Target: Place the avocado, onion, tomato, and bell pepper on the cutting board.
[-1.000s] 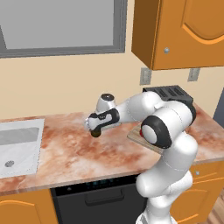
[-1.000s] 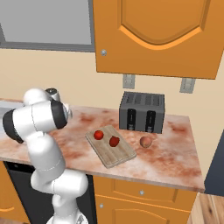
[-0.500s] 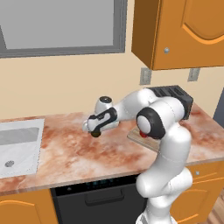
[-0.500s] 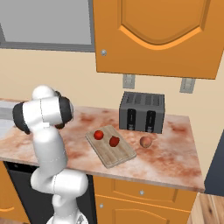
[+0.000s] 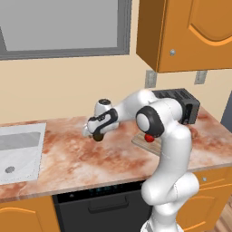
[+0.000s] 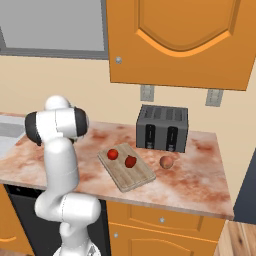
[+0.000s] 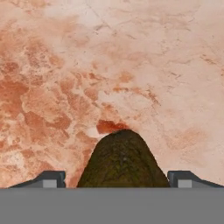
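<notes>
In the hand view the dark olive avocado [image 7: 122,159] lies on the marble counter between the two tips of my gripper [image 7: 117,179], which is open with a tip on either side of it. Seen from the left base, the gripper [image 5: 94,134] hangs low over the counter's left half. The cutting board [image 6: 136,178] lies mid-counter, carrying a round red tomato [image 6: 113,154] and a darker red bell pepper [image 6: 130,161]. The pinkish-brown onion [image 6: 166,162] rests on the counter just right of the board.
A black toaster [image 6: 162,128] stands against the wall behind the board. A sink [image 5: 18,149] is set into the counter's left end. Orange wall cabinets [image 6: 180,40] hang above. The arm's elbow [image 5: 152,122] covers part of the board in the left base view.
The hand has swung a little further left and lower over the counter. The board, the red items and the onion have not moved.
</notes>
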